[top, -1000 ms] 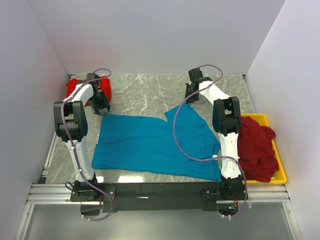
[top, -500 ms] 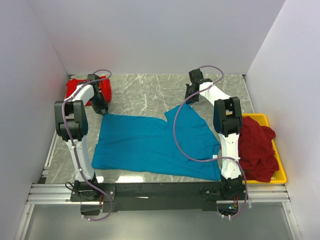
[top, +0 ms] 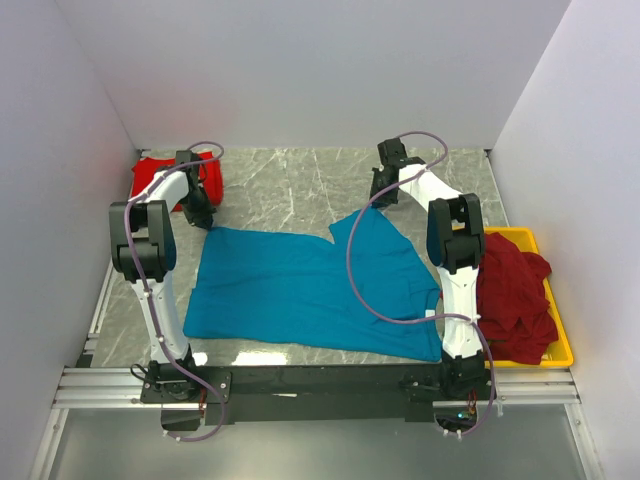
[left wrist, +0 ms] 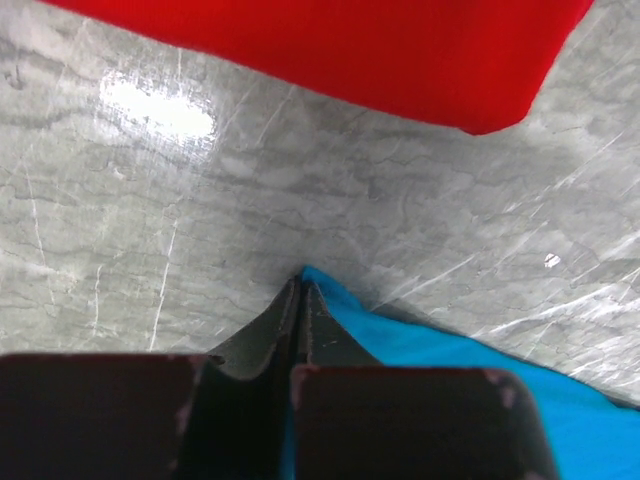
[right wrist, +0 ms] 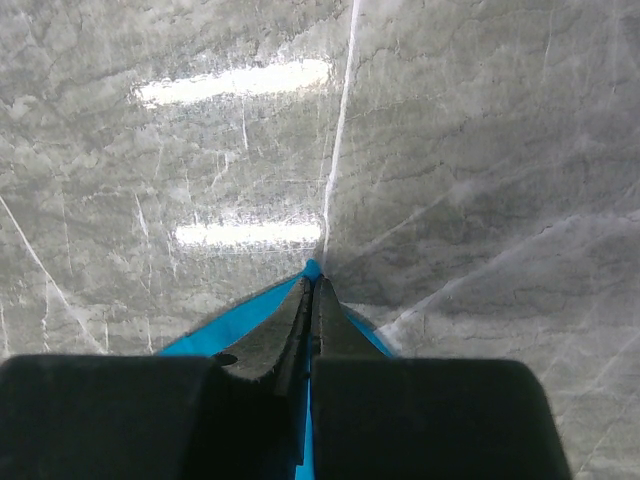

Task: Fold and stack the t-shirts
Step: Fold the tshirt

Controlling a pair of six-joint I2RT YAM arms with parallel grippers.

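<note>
Teal t-shirt [top: 310, 290] spread on counter [top: 290, 190], just left of yellow tray [top: 564, 350]. Left jaws and right jaws each pinched closed on a far corner. Risk: uneven pull lets a thin pinch slip, skewing the fold.

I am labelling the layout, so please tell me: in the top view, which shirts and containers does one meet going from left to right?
red shirt → teal shirt → maroon shirts, lying in the yellow tray
</note>
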